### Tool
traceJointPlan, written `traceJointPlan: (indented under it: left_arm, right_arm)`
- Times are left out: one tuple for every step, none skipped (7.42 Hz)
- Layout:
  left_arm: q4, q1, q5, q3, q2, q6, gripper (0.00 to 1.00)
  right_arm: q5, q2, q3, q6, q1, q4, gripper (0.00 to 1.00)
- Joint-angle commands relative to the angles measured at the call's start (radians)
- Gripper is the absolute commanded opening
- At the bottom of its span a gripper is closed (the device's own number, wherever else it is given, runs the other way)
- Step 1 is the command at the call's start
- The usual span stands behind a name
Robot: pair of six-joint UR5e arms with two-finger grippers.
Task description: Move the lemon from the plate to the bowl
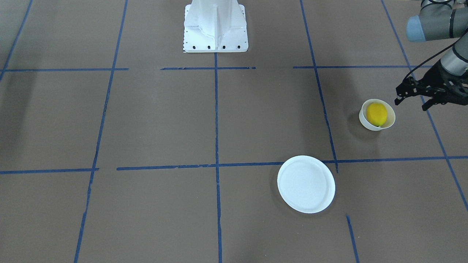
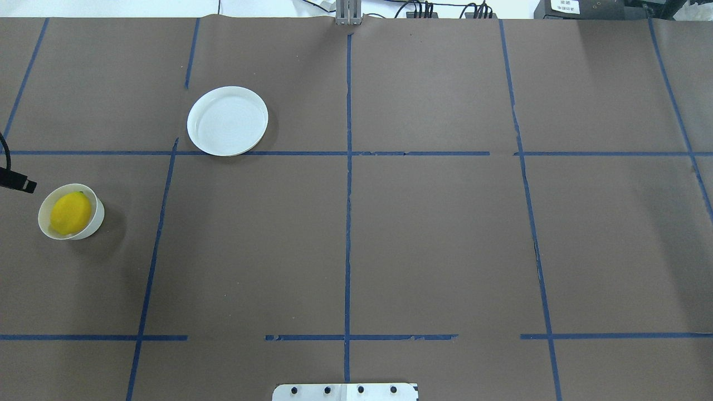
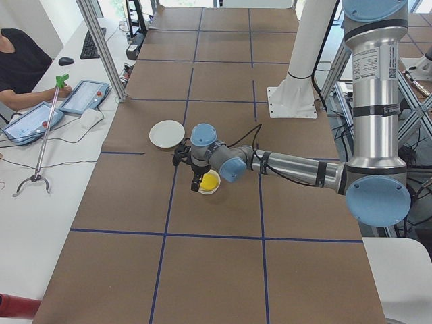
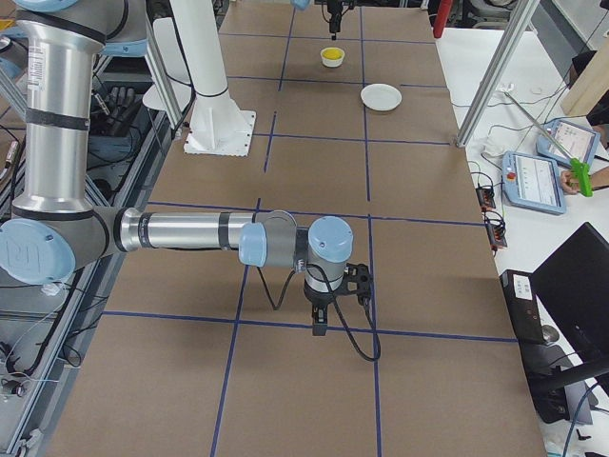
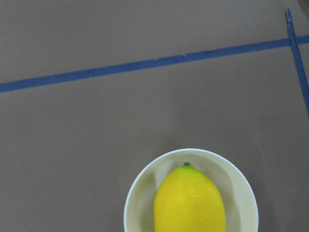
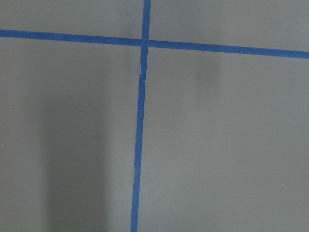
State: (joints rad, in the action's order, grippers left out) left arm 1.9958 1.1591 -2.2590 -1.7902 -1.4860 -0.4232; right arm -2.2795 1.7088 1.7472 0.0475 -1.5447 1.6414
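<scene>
The yellow lemon (image 1: 377, 114) lies inside the small off-white bowl (image 1: 391, 117). The wide flat white plate (image 1: 306, 183) is bare on the table, apart from the bowl. My left gripper (image 1: 410, 104) hovers just beside and above the bowl, open and holding nothing. In the overhead view the lemon (image 2: 71, 213) in the bowl (image 2: 98, 215) sits at the far left, the plate (image 2: 227, 120) farther out. The left wrist view looks down on the lemon (image 5: 189, 203) in the bowl (image 5: 137, 198). My right gripper (image 4: 324, 309) shows only in the exterior right view, low over bare table; it is open and holding nothing.
The table is brown paper with blue tape lines (image 2: 347, 223). The robot's white base (image 1: 215, 25) stands at the table's near-robot edge. An operator and tablets (image 3: 81, 94) are at a side desk beyond the table's far edge.
</scene>
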Motion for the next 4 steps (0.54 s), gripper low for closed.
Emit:
traceJointPlan:
  left_arm:
    - [-0.322,0.094,-0.004,-0.067,-0.072,0.198,1.0]
    - [-0.395,0.155,-0.002,-0.08,-0.086,0.283,1.0]
    - [-0.449,0.209,-0.01,-0.074,-0.08,0.3,1.0]
    - [-0.454,0.249,-0.01,-0.068,-0.073,0.301,1.0]
  right_arm:
    - [0.0,0.0,0.0,0.0,0.0,0.0,1.0]
    - [0.0,0.0,0.0,0.0,0.0,0.0,1.0]
    - [0.0,0.0,0.0,0.0,0.0,0.0,1.0]
    - [0.0,0.0,0.0,0.0,0.0,0.0,1.0]
